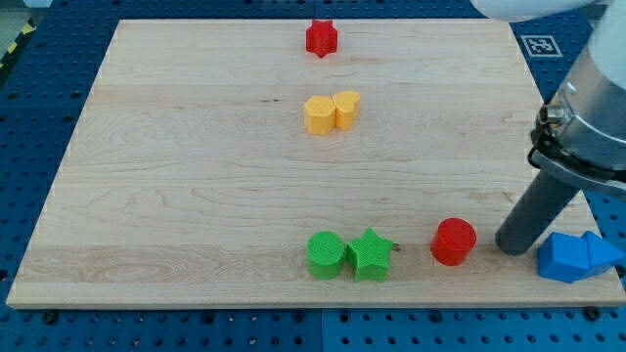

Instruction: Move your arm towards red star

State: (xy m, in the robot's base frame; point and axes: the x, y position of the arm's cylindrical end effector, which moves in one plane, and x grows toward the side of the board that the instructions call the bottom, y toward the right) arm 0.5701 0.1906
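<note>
1. No fingers show: the arm ends in a dark rod that holds nothing, and my tip (pixel 512 244) rests on the pale wooden tabletop (pixel 176 196).
2. Taking the red plastic cylinder (pixel 454 241) as landmark, my tip stands just to its right in the view, apart from it.
3. Two blue plastic blocks (pixel 577 256), touching each other, lie further right of the cylinder, beyond the tip.
4. A green cylinder (pixel 326 254) and green star (pixel 370 254) touch, left of the red cylinder.
5. A yellow hexagon (pixel 319 114) and yellow heart (pixel 346 108) touch, well above and left of it.
6. The red star (pixel 321 38) sits far above the cylinder, by the tabletop's top edge.
</note>
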